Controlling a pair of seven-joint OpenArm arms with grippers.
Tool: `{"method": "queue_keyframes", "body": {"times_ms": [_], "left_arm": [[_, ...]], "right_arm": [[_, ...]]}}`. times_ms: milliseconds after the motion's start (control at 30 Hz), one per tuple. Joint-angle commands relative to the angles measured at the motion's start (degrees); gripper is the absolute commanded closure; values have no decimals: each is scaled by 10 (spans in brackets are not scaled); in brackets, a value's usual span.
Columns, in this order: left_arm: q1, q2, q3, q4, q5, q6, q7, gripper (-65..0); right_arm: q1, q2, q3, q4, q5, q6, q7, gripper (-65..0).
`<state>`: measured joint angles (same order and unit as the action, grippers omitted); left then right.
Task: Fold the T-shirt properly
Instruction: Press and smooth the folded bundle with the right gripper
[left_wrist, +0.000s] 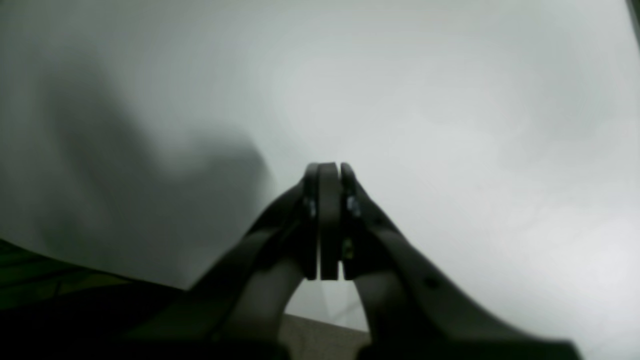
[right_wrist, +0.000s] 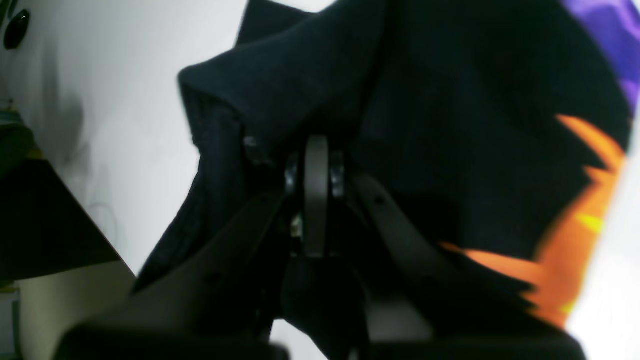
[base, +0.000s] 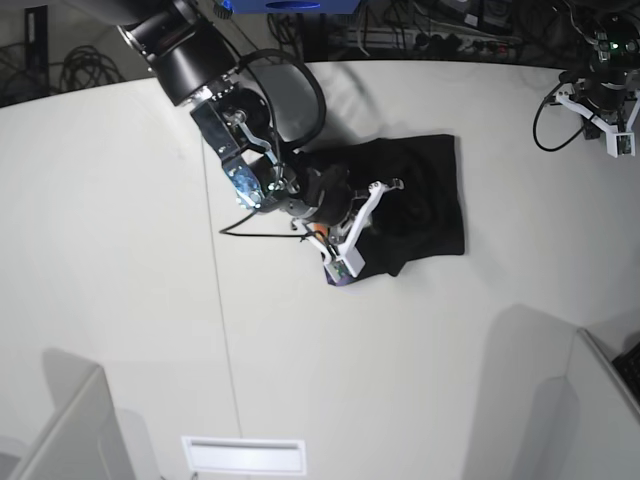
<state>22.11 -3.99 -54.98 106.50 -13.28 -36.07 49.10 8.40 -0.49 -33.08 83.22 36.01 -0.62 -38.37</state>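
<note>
From where I stand the black T-shirt (base: 415, 200) lies bunched near the middle of the white worktop (base: 120, 250), roughly squared off on its far and right sides but rumpled and gathered along its near left edge. The right arm reaches down over that rumpled side, and its pincer (base: 352, 222) is buried in the cloth there. Through the right wrist camera the T-shirt (right_wrist: 450, 125) fills most of the view: a thick dark fold humps up just above the right pincer (right_wrist: 316, 150), whose jaws stand pressed together with black cloth pinched at them, so it has hold of the T-shirt. To the right of the jaws the shirt's orange print (right_wrist: 575, 225) shows with jagged edges, and a patch of purple (right_wrist: 610, 30) sits in the upper corner. A sliver of that orange and purple also peeks out under the wrist in the base view.

The left arm is well apart from the shirt, up at the far right corner of the worktop. Its pincer (left_wrist: 330, 172) is clamped shut on nothing, the fingers (left_wrist: 327, 220) flat against each other, with only the bare pale worktop (left_wrist: 475, 125) and a soft shadow beyond them.
</note>
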Motion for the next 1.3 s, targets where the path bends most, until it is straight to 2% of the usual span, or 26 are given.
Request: {"method": "queue_keyframes", "body": {"times_ms": [0, 300, 400, 600, 800, 1033, 1100, 1267], "left_arm": [[3, -8, -4, 9, -2, 0, -9, 0], [3, -8, -4, 9, -2, -1, -9, 0], [3, -8, -4, 9, -2, -1, -9, 0], [3, -7, 0, 9, -2, -1, -9, 0], [3, -7, 1, 12, -2, -1, -9, 0], [-2, -5, 2, 13, -3, -1, -9, 0], [-4, -5, 2, 14, -3, -2, -8, 0], [-4, -5, 3, 40, -3, -2, -8, 0]], "right_arm": [[18, -12, 1, 5, 6, 5, 12, 0], [40, -57, 0, -6, 6, 5, 8, 0], [47, -63, -27, -6, 6, 5, 8, 0], [78, -60, -129, -2, 7, 5, 8, 0], [62, -47, -63, -2, 7, 4, 8, 0], [28, -38, -60, -6, 6, 4, -9, 0], [25, -39, -68, -10, 6, 4, -14, 0], [42, -44, -151, -48, 6, 4, -9, 0]]}}
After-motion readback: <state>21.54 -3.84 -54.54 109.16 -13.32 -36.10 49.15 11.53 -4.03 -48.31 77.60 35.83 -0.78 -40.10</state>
